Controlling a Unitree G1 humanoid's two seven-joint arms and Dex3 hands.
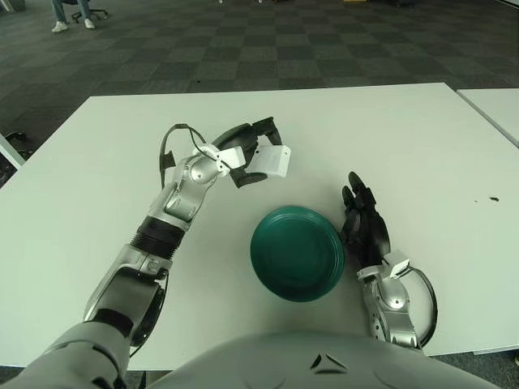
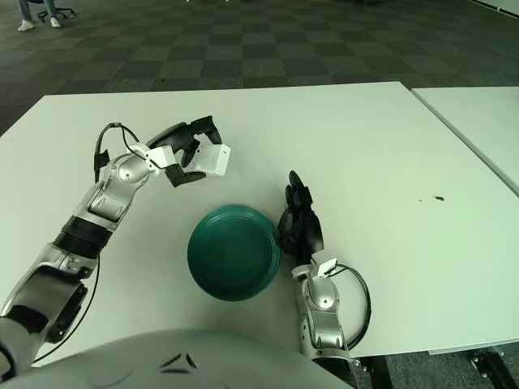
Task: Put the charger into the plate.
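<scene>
The left hand (image 1: 247,154) is raised over the white worktop (image 1: 97,186), its dark fingers clamped on the white charger (image 1: 271,160), which hangs in the air beyond the plate and a little to its left. The green plate (image 1: 297,253) lies on the worktop near the front edge, with nothing in it. Just beside the plate's right rim shows the right hand (image 1: 363,225), fingers straight and loosely apart, holding nothing.
</scene>
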